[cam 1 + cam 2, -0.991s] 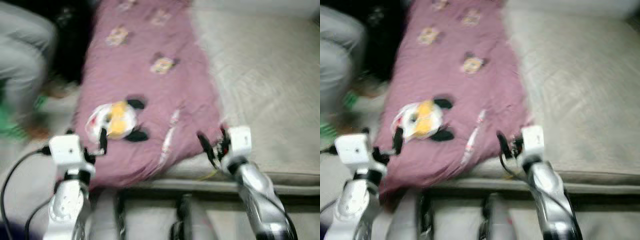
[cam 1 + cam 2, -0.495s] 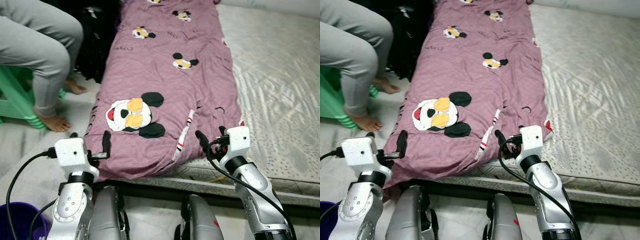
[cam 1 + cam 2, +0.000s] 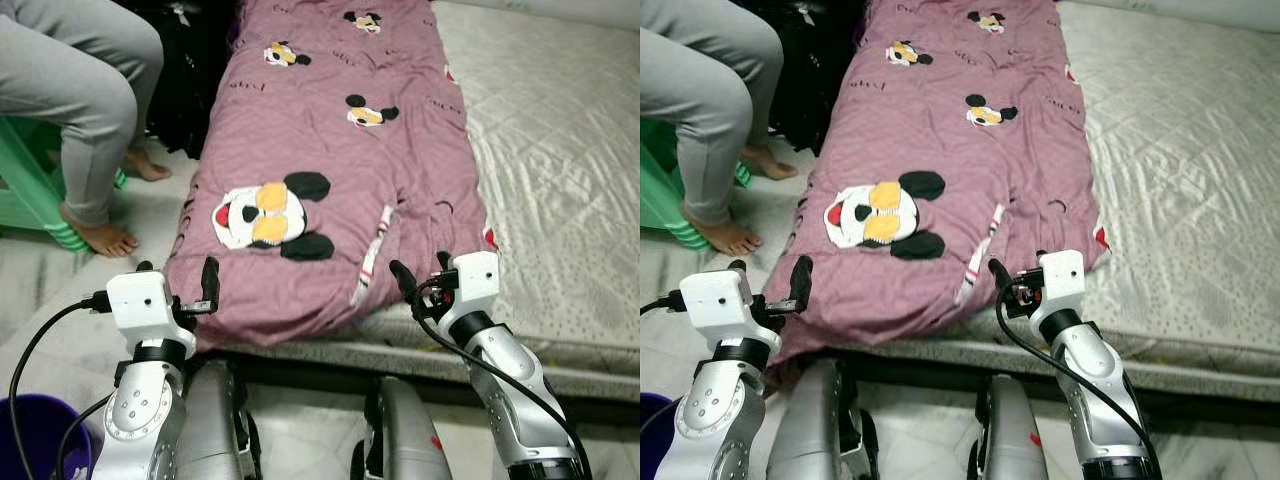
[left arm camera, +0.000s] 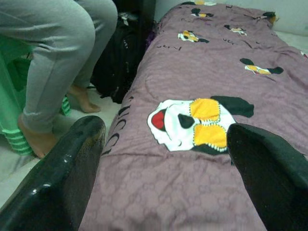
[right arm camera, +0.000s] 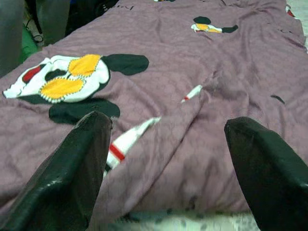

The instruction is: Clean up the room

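Barely started imo: purple blanket (image 3: 330, 170) lies rumpled along the bed (image 3: 560, 200), near edge hanging over, both left tool (image 3: 205, 290) and right tool (image 3: 420, 285) hovering spread apart, gripping nothing.

Mauve cartoon-mouse quilt (image 3: 330, 150) on left part of pale quilted mattress (image 3: 560, 150). Seated person's grey-trousered legs (image 3: 80, 90) left of bed, green plastic stool (image 3: 25, 190) beneath. Purple bucket (image 3: 35, 440) near left, on floor.

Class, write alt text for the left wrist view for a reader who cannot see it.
A purple blanket with cartoon mouse patches covers a bed, seen between the left gripper's open jaws. Beside the bed, a person in grey trousers sits on a green stool, barefoot.
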Available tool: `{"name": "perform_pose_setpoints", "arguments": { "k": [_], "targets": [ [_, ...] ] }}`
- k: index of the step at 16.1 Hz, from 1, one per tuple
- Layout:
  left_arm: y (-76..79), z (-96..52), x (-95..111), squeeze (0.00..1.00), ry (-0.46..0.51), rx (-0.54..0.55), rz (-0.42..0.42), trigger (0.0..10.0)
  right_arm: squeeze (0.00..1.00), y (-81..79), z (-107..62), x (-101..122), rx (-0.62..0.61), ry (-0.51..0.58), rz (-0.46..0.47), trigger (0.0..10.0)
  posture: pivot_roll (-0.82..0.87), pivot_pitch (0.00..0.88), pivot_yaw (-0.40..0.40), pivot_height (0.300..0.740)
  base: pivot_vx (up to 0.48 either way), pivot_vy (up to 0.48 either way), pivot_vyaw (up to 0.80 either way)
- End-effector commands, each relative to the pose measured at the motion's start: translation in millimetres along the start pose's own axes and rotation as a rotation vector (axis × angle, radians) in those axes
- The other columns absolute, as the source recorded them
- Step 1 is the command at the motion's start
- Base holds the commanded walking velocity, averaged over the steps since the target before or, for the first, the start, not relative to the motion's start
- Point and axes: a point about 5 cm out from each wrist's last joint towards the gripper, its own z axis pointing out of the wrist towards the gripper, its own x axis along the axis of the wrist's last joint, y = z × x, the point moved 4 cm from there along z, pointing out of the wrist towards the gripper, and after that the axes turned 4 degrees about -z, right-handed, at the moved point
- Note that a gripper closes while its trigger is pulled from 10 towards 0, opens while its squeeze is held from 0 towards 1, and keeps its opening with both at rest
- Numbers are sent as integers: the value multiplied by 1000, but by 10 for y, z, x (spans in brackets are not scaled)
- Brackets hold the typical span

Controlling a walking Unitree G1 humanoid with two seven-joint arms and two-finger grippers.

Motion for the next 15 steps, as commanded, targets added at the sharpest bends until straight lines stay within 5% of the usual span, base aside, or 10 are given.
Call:
{"name": "perform_pose_setpoints", "arguments": {
  "k": [1,5,15],
  "targets": [
    [-20,-13,11,0,1,11,7,10000,0,8,20,15,18,2,-26,10000,-28,189,-61,555,0,0,0],
    [14,18,54,0,23,-3,14,10000,0,-49,166,118,57,27,-40,10000,-29,183,-64,555,0,0,0],
    [44,77,76,0,31,-24,15,10000,0,-129,218,167,66,58,-17,10000,-40,172,-46,555,0,0,0]
  ]
}}
